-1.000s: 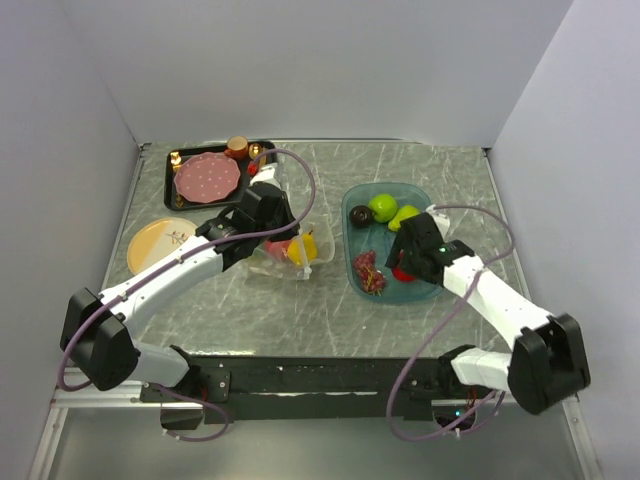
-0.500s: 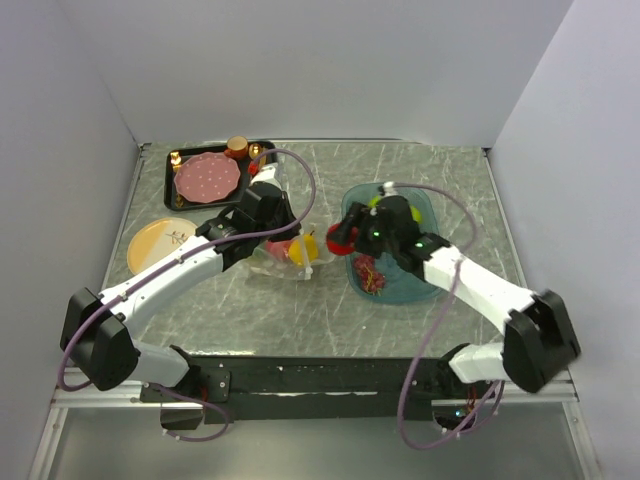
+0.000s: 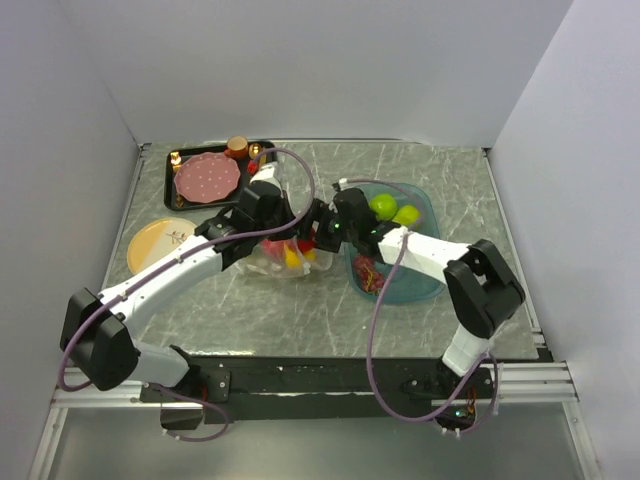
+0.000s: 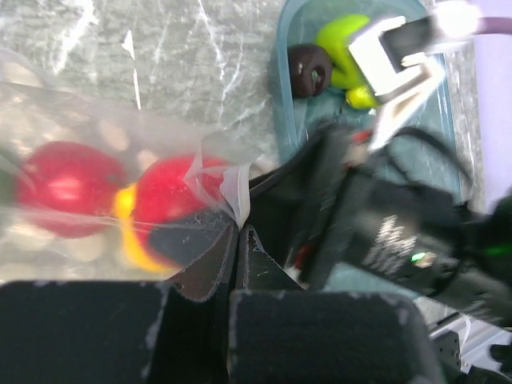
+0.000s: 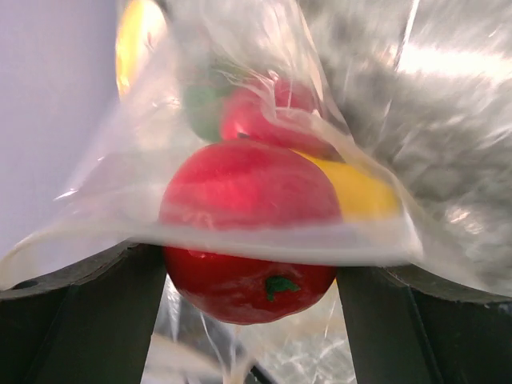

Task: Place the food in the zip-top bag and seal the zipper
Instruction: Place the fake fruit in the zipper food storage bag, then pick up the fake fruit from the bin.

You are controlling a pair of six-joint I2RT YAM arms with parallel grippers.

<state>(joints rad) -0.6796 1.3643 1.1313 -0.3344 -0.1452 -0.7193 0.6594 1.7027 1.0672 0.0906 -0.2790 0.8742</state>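
Note:
The zip-top bag (image 3: 285,258) lies at mid-table, its mouth lifted by my left gripper (image 4: 238,232), which is shut on the edge. Through the plastic I see a red ball (image 4: 68,196), a yellow piece (image 5: 360,192) and a green ball (image 5: 204,108). My right gripper (image 5: 250,264) is shut on a red fruit (image 5: 248,280) that sits half inside the bag's mouth, the zipper (image 5: 240,244) running across it. On the teal tray (image 3: 420,285) remain two green fruits (image 3: 383,207), a dark brown ball (image 4: 310,70) and a dark red bunch (image 3: 368,272).
A black tray (image 3: 172,190) at the back left holds a pink dotted plate (image 3: 208,177) and an orange cup (image 3: 237,147). A yellow plate (image 3: 160,243) lies at the left. My right arm (image 3: 420,245) reaches across the teal tray. Walls close in the table on three sides.
My right arm has swung left from the teal tray to the bag's mouth, carrying the red fruit. The left arm has kept still, holding the bag.

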